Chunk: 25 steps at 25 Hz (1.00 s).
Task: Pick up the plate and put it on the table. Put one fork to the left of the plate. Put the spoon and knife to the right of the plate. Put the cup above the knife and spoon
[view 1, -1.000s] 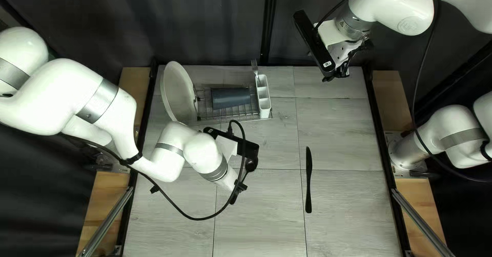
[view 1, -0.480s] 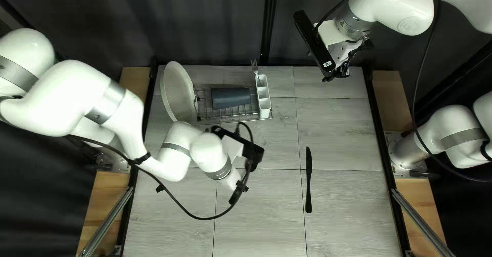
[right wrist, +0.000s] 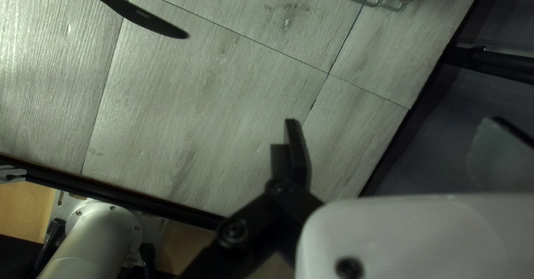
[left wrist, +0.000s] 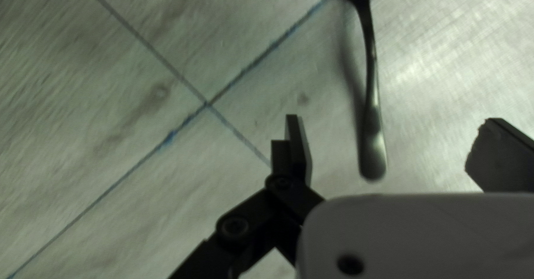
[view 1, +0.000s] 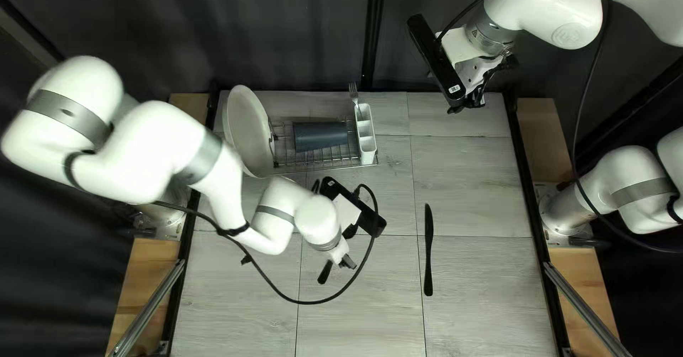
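My left gripper (view 1: 336, 266) is low over the table's middle. In the left wrist view my left gripper (left wrist: 389, 145) is open, a dark utensil's handle (left wrist: 372, 129) lying ahead of and between its fingers, untouched; the head is cut off, so I cannot tell its kind. My right gripper (view 1: 467, 103) is raised at the far right; in the right wrist view my right gripper (right wrist: 389, 145) is open and holds nothing. A black knife (view 1: 428, 250) lies on the table. The plate (view 1: 247, 130) leans at the rack's left; the blue-grey cup (view 1: 320, 136) lies on the rack, beside the fork (view 1: 353, 93).
The wire rack (view 1: 327, 159) stands at the table's far left, a white compartment holder (view 1: 366, 135) with the fork at its right end. My left arm (view 1: 277, 218) spans the table's left part, its black cable (view 1: 313, 302) looping toward the near edge.
My left arm and gripper have moved to the right, toward the knife, and turned; the gripper's fingers now show more clearly. My right arm has stayed still.
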Motion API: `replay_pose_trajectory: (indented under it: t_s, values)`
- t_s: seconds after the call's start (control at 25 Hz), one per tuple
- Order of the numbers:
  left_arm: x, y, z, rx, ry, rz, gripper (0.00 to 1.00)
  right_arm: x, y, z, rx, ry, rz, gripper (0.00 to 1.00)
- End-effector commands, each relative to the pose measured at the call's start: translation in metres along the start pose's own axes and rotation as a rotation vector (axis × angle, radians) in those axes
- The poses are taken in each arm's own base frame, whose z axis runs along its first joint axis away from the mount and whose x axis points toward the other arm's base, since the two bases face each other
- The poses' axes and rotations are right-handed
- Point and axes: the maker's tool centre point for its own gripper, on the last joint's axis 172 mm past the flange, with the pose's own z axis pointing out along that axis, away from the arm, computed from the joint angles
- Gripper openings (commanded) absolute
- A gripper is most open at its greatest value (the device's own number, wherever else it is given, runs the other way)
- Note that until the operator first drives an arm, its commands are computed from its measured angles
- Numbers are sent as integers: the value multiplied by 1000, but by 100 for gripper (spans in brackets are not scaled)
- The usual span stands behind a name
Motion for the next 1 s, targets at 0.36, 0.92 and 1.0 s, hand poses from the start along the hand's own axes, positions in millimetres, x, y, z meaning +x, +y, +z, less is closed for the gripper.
replay_pose_trajectory:
  t_s: [0.36, 0.92, 1.0]
  values:
    - [0, 0, -2, 37, 22, -9, 0, 0, 0, 0, 0, 0, 0, 100]
    - [-2, 25, -66, -4, -12, -111, 0, 0, 0, 0, 0, 0, 0, 100]
    - [0, 26, -65, -8, -26, -115, 0, 0, 0, 0, 0, 0, 0, 100]
